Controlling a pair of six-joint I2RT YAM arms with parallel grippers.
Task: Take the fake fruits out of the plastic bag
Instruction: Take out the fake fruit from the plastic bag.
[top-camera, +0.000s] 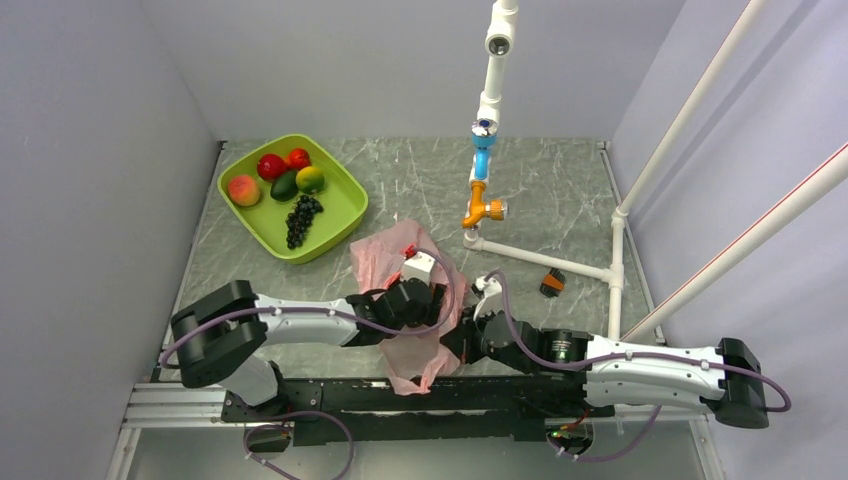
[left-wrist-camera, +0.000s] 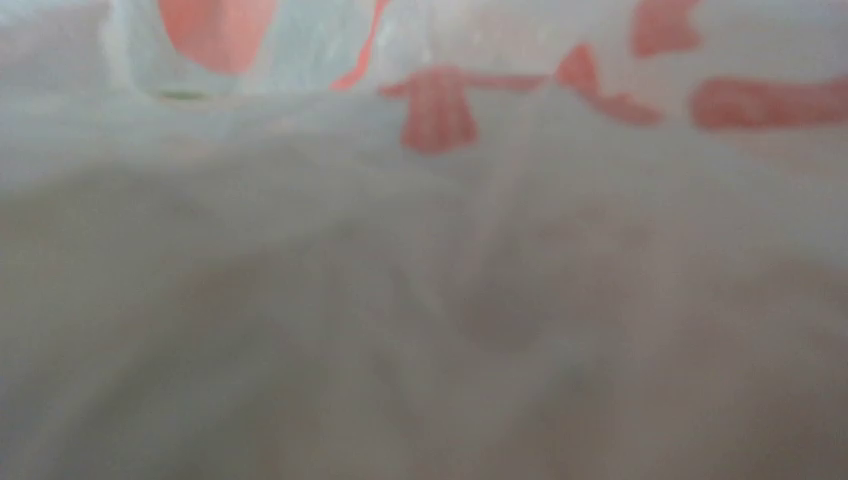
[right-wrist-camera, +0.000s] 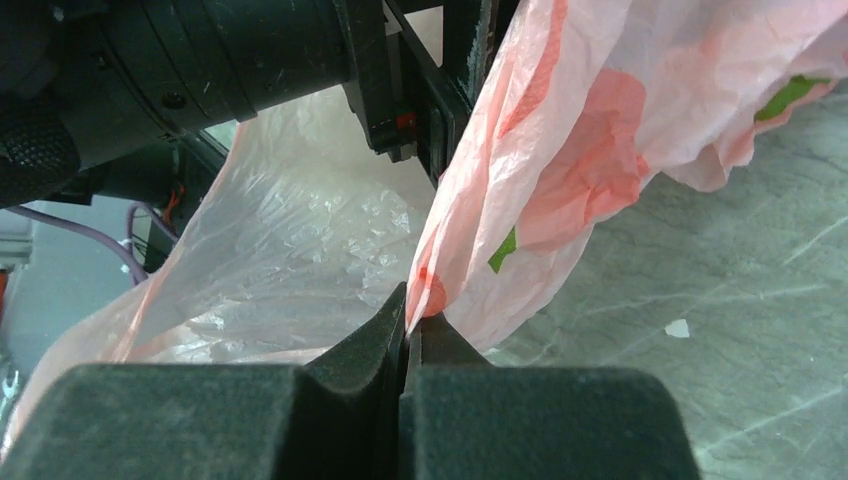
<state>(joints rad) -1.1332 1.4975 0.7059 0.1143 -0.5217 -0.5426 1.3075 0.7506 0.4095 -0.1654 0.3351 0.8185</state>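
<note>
- Two grippers meet at the pink plastic bag (top-camera: 385, 255), which lies crumpled mid-table toward 6 o'clock.
- Right gripper (right-wrist-camera: 410, 325) pinches the bag's film, jaws clenched.
- Left gripper (top-camera: 428, 303) is buried in the bag; its jaws cannot be told.
- Green tray (top-camera: 342, 215) sits at 10 o'clock.

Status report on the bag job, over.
Right gripper shut on plastic bag edge. Left gripper buried in bag, jaws cannot be told. No fruits visible inside; left wrist view shows only film.
</note>
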